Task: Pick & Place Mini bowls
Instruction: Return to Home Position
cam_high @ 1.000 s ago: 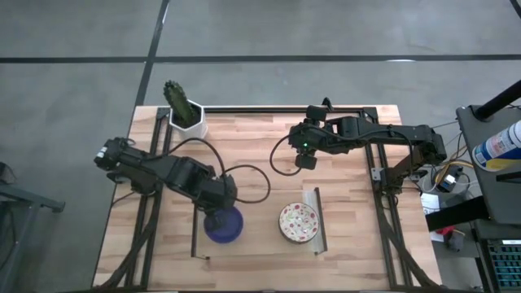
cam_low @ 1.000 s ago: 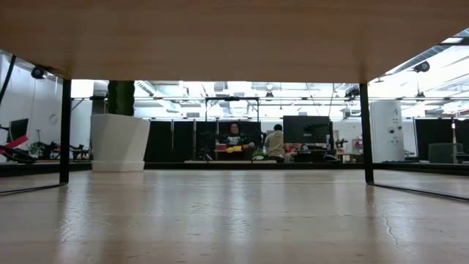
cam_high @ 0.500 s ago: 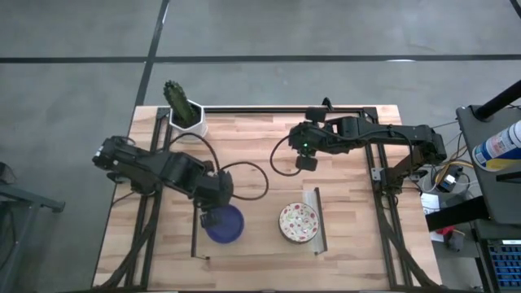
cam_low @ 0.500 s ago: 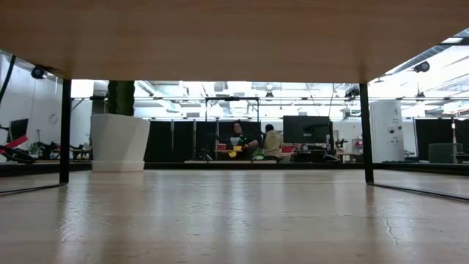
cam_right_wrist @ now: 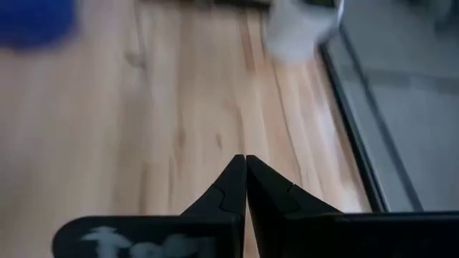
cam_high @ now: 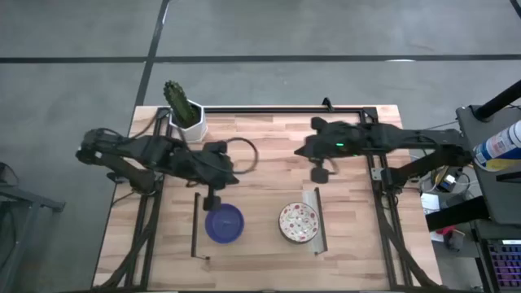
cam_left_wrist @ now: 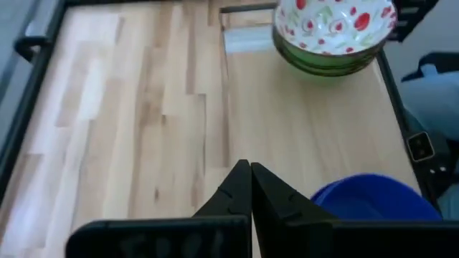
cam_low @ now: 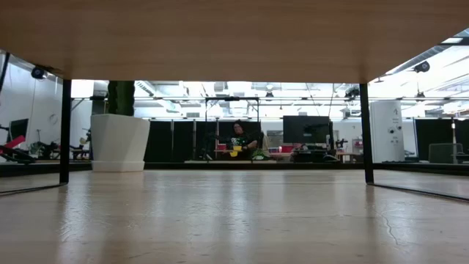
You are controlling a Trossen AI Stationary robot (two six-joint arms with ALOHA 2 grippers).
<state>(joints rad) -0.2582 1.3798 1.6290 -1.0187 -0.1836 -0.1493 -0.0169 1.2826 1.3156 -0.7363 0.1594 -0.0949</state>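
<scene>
Both stacks of bowls sit on the shelf (cam_high: pixel 259 230) at the near edge of the table (cam_high: pixel 269 142), and neither arm holds one. The blue bowls (cam_high: pixel 224 222) stand at the shelf's left end. The white patterned bowls (cam_high: pixel 299 222) stand at its right end, well apart from the blue. From above each stack reads as a single bowl, so the count cannot be checked. The left wrist view does show a second rim under the patterned one.

The left gripper (cam_left_wrist: pixel 249 168) hangs just behind the blue stack without touching it, its fingers pressed together on nothing. The right gripper (cam_right_wrist: pixel 245 161) is over the bare middle of the table, clear of the shelf, its fingers likewise together and empty. No loose bowl shows on the tabletop. Only the cactus pot (cam_high: pixel 189 122) stands at the far left corner.

The placing looks finished. What seems left is for both arms to fold back to rest.
</scene>
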